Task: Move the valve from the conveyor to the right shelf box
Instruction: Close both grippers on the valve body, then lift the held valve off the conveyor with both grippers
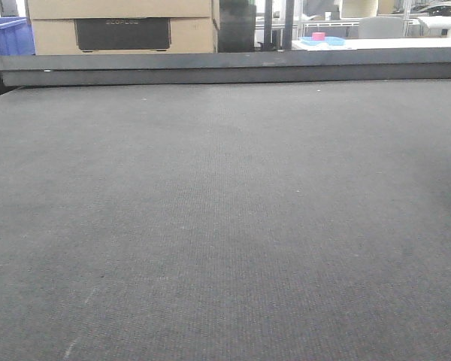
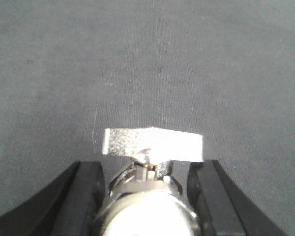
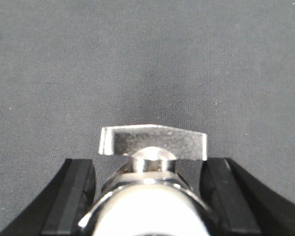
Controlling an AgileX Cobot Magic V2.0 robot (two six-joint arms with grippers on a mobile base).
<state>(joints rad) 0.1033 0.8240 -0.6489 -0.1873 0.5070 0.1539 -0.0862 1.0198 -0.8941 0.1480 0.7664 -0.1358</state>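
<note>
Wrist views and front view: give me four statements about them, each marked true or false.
1. A metal valve sits between the left gripper's fingers. True.
2. The right gripper holds nothing. False: a second valve sits between its fingers.
3. In the front view a valve lies on the conveyor. False: no valve shows on the belt there.
4. A blue bin stands beyond the belt's far edge. True.
</note>
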